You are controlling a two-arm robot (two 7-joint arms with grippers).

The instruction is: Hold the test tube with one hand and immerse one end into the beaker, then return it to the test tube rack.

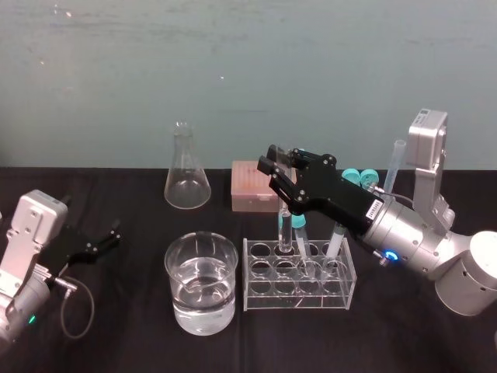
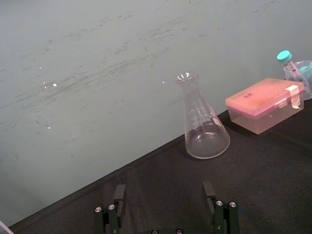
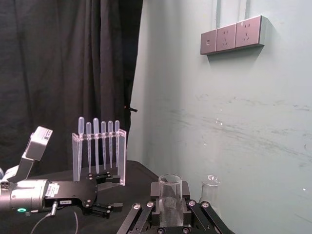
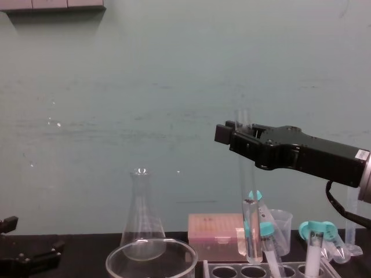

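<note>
Test tube hangs nearly upright, pinched high on its length between the hand's closed fingers, rim above them. Its rounded end sits just over the back row of the rack, straight below the fingertips; whether it has entered a hole I cannot tell. At least two capped tubes lean in the rack close beside it, toward the wrist. One beaker, holding water, stands down and to the hand's left, its rim near the rack's end wall but apart, with open air above it. Behind the hand stand one flask, one pink box and one cylinder. Bare cloth separates the beaker from the left gripper, fingers spread, far left.
</note>
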